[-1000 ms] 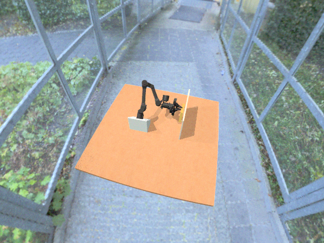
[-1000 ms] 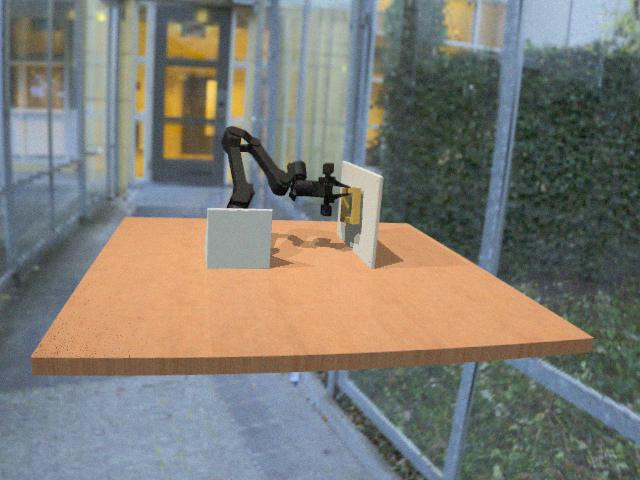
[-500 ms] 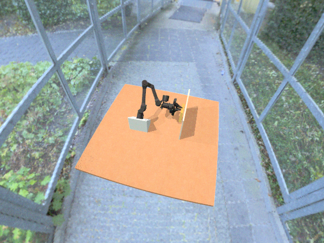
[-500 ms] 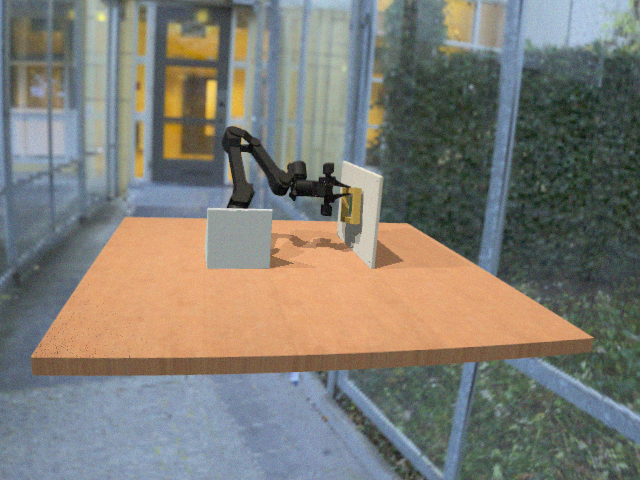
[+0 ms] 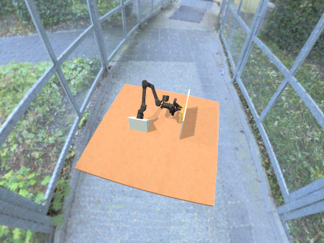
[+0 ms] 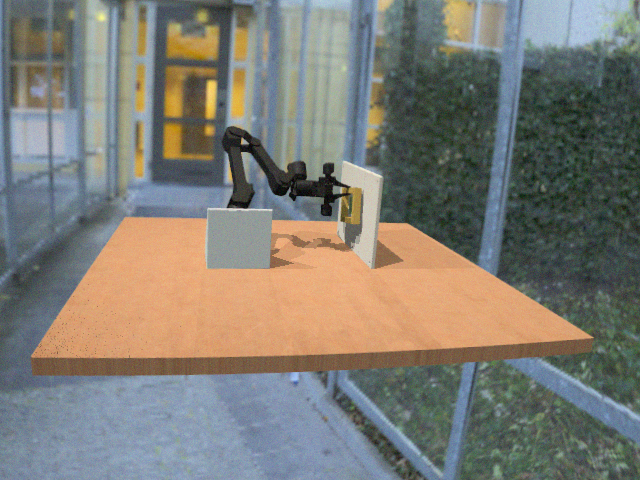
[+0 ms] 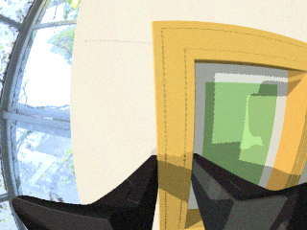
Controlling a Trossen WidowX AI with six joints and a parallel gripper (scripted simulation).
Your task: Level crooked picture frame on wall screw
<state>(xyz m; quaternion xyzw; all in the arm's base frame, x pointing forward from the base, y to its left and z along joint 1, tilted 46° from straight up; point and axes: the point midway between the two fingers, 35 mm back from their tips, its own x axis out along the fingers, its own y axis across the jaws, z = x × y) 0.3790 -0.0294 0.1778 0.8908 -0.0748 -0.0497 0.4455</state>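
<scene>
The yellow picture frame (image 5: 180,118) (image 6: 356,208) (image 7: 174,96) is against the pale wall panel (image 5: 187,102) (image 6: 370,222) (image 7: 115,96). It surrounds a green picture with a white border. My gripper (image 5: 181,108) (image 6: 349,190) (image 7: 173,160) is shut on the frame's left side bar, with one finger outside the bar and one inside the opening. In the wrist view the left bar looks nearly upright; the right part of the frame is cut off, so I cannot tell exactly how level it is. The screw and the notched strip are hidden behind the frame.
A pale grey upright block (image 5: 138,124) (image 6: 238,238) stands beside the arm's base on the orange wooden table top (image 5: 151,159) (image 6: 310,310). The wall panel stands upright on the table, facing the arm, and casts a shadow behind it.
</scene>
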